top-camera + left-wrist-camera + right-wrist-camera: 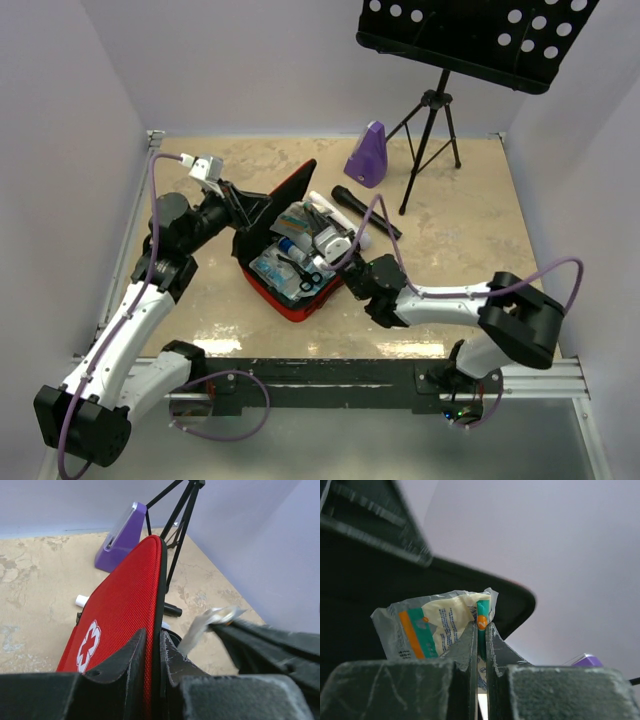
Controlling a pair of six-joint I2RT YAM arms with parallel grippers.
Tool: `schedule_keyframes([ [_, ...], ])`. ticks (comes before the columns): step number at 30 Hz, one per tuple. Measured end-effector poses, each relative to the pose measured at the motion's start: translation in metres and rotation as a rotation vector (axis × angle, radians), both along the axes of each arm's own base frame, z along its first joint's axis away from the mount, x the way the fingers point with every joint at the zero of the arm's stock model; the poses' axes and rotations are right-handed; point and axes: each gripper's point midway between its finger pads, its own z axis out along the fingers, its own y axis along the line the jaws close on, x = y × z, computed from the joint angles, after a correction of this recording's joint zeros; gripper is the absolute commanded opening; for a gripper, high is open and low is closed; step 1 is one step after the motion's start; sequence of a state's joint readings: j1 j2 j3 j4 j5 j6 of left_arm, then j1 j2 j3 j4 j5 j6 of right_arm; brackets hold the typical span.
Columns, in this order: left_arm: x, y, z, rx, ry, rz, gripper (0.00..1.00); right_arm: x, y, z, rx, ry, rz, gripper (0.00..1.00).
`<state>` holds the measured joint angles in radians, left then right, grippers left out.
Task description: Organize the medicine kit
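Step in hand, my read: tucking a packet into the open medicine kit [300, 310]. Top view: kit sits mid-table, red shell, black lining, lid stood up on its far-left side, tray crowded with bottles [328, 240] and what looks like scissors [308, 276]. The left gripper [243, 205] is at the lid, the right gripper [345, 262] high over the tray's right edge, the purple metronome [367, 155] well behind. Left wrist view: left gripper clenched on the lid's edge, red fabric and white cross emblem [87, 645] facing out. I'd want that pinch firm so the lid can't flop onto the right arm. Right wrist view: right gripper pinching a clear packet [435, 625], green and orange print, by one corner; the dark shape behind is probably the lid. I'd lower it into a free gap, lay it flat, then let go, since a corner hold lets it swing.
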<state>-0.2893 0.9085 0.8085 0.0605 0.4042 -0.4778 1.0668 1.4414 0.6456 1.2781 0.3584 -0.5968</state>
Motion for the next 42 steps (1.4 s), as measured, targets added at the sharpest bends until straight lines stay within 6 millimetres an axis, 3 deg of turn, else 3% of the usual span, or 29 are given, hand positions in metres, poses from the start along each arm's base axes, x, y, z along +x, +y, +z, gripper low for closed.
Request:
schedule_keyframes([
  [3,0.000,0.000,0.000,0.000,0.007,0.001,0.11,0.004,0.016,-0.030,-0.105,0.001,0.013,0.00],
  [6,-0.001,0.001,0.000,0.005,0.022,0.002,0.11,0.007,0.025,-0.047,-0.168,-0.005,0.024,0.00],
  [11,0.000,0.004,0.000,0.013,0.043,0.028,0.11,0.008,0.035,-0.035,-0.179,-0.052,0.037,0.00],
  [15,0.003,0.008,0.001,0.022,0.055,0.055,0.11,0.011,0.036,-0.012,-0.096,-0.047,0.030,0.00],
  [18,0.004,0.010,0.001,0.025,0.059,0.067,0.11,0.014,0.023,0.012,0.045,0.018,0.004,0.00],
  [24,0.005,0.010,0.002,0.024,0.058,0.072,0.12,0.027,-0.009,0.127,0.430,0.243,0.005,0.00],
  [26,0.005,0.010,0.002,0.022,0.058,0.072,0.13,0.024,-0.027,0.142,0.507,0.314,0.018,0.00],
  [29,0.005,0.010,0.003,0.020,0.056,0.069,0.13,0.025,-0.032,0.132,0.516,0.446,0.042,0.00],
  [32,0.005,0.009,0.003,0.013,0.059,0.068,0.14,0.030,-0.015,0.101,0.465,0.606,0.068,0.00],
  [38,0.005,0.009,0.004,0.012,0.059,0.068,0.13,0.027,0.014,-0.006,0.313,0.966,0.037,0.00],
  [42,0.004,0.010,0.004,0.013,0.058,0.070,0.14,0.015,0.017,-0.049,0.256,1.125,0.005,0.00],
])
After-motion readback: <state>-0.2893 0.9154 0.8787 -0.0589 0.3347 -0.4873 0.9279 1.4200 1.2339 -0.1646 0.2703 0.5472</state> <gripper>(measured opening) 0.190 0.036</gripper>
